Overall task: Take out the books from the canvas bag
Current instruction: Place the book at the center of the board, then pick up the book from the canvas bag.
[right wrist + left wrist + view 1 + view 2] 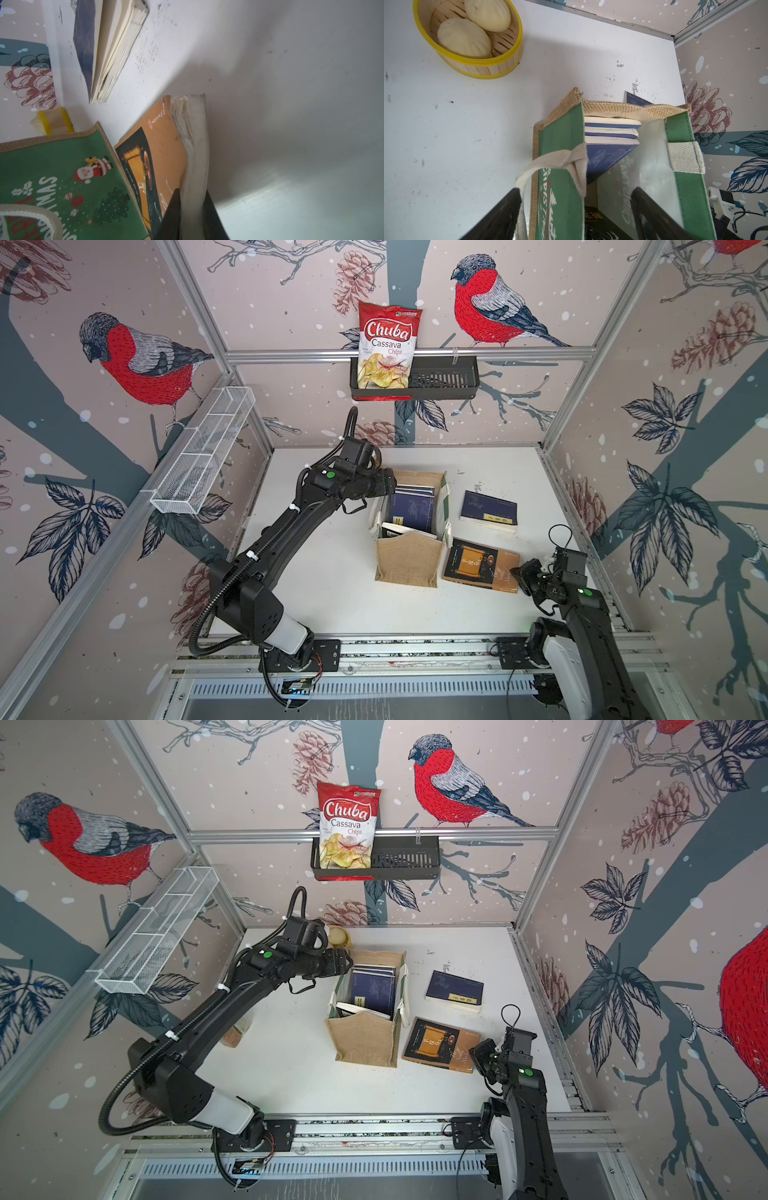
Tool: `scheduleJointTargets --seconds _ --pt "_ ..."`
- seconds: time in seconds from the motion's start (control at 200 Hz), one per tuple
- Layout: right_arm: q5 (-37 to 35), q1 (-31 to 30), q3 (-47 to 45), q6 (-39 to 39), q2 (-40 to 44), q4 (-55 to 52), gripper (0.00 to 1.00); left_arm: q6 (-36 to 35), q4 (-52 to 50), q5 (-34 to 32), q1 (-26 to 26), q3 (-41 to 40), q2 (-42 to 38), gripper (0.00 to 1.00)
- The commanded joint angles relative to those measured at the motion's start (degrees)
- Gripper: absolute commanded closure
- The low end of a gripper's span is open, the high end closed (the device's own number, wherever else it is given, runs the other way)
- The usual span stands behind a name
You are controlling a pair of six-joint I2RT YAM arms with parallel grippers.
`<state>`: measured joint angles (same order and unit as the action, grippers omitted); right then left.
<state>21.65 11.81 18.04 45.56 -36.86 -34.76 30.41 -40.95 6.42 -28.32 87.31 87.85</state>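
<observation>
One brown book (478, 568) flat, lengthwise between bag (409, 566) and right gripper (518, 574)

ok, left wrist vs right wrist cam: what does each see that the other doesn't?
Left wrist only: navy blue paperbacks standing inside the tan jute canvas bag, two pale buns, and the open left pincer straddling the bag's green wall.
Right wrist only: the brown-and-black paperback with the orange scroll picture, its page edge between the fingers of the right pincer, plus the bag's Santa print.
Both: the bag, the yellow-rimmed bamboo steamer, and a navy blue paperback lying on the white table.
</observation>
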Motion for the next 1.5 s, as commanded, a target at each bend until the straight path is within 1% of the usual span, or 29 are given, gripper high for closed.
scheduleJointTargets --seconds 0.0,0.02,0.035,0.055,0.1,0.12,0.18,0.215,0.23,0.24,0.325,0.38,0.43,0.545,0.655,0.735,0.795,0.875,0.95,1.001,1.131,1.306,1.391,1.496 --pt "-9.45 0.38 0.25 2.21 -1.50 -0.54 0.74 -0.17 0.04 0.00 0.03 1.01 0.41 0.16" --pt "-9.87 0.37 0.16 2.45 -1.91 -0.49 0.70 -0.25 0.05 0.00 0.02 1.06 0.52 0.16" --pt "-10.06 0.40 0.15 2.55 -2.24 -0.36 0.65 -0.27 0.00 0.00 0.06 1.07 0.56 0.15" --pt "-10.32 0.39 0.15 2.67 -2.67 -0.36 0.57 -0.34 0.01 -0.05 0.02 1.14 0.61 0.16" --pt "-10.65 0.48 0.32 2.75 -3.58 -0.10 0.35 -0.51 0.00 -0.24 0.06 1.11 0.65 0.15" --pt "-10.81 0.44 0.60 2.57 -4.00 -0.09 0.28 -0.66 0.00 -0.39 0.02 1.13 0.72 0.16" --pt "-11.81 0.44 1.78 2.05 -5.06 -0.51 0.14 -1.34 -0.08 -0.85 0.10 1.39 0.74 0.15" --pt "-12.30 0.48 2.67 1.30 -5.54 -0.79 0.08 -1.78 -0.30 -1.19 0.03 1.62 0.74 0.15" --pt "-12.39 0.42 3.13 0.89 -5.65 -1.01 0.02 -2.00 -0.35 -1.35 0.05 1.71 0.74 0.15" --pt "-12.46 0.36 3.42 0.68 -5.80 -1.14 0.00 -2.17 -0.36 -1.39 0.02 1.77 0.74 0.15" --pt "-10.58 -0.13 5.90 -0.59 -6.46 -2.07 0.00 -3.77 -0.56 -1.91 0.02 2.21 0.74 0.15" --pt "-10.98 -2.69 8.27 0.35 -6.33 -3.14 0.01 -4.88 -1.00 -1.86 0.02 2.92 0.99 0.15" --pt "-13.13 -6.80 11.01 2.29 -5.92 -3.79 0.00 -6.10 -1.44 -1.53 0.10 3.59 1.38 0.15" --pt "-20.42 -19.12 18.55 7.18 -7.20 -4.46 0.00 -9.61 -2.55 -0.54 0.03 5.00 2.68 0.15" --pt "-23.16 -28.56 28.32 9.15 -14.01 -6.20 0.01 -12.38 -5.09 -0.61 0.06 7.00 4.15 0.16" --pt "-26.74 -35.53 37.79 6.99 -20.96 -8.73 0.02 -14.20 -5.12 -1.22 0.02 6.96 4.00 0.16" --pt "-28.28 -38.95 45.31 3.96 -26.38 -11.20 0.03 -15.67 -5.27 -1.16 0.07 7.44 3.99 0.16" --pt "-27.74 -40.92 55.35 -0.13 -32.40 -14.15 0.04 -17.00 -5.57 -0.64 0.01 7.97 3.94 0.16" --pt "-26.13 -42.10 62.82 -4.24 -35.98 -14.85 0.05 -17.60 -5.38 -0.35 0.01 7.67 3.73 0.16" --pt "-25.22 -42.53 66.77 -6.81 -38.03 -15.02 0.05 -17.74 -4.83 -0.16 0.03 6.96 3.39 0.16" --pt "-20.13 -44.29 75.09 -14.51 -42.83 -16.08 0.07 -18.00 -2.79 0.78 0.02 4.09 1.61 0.17" --pt "-16.50 -49.46 82.92 -24.97 -51.52 -20.86 0.07 -17.92 -1.93 1.04 0.01 0.30 -0.94 0.19" --pt "-13.19 -50.22 83.82 -28.87 -54.78 -20.72 0.07 -17.19 -1.30 2.44 0.06 -1.17 -2.10 0.23" --pt "-8.77 -50.22 85.34 -32.49 -58.22 -20.23 0.08 -15.91 -0.97 5.79 0.02 -2.34 -2.61 0.25"
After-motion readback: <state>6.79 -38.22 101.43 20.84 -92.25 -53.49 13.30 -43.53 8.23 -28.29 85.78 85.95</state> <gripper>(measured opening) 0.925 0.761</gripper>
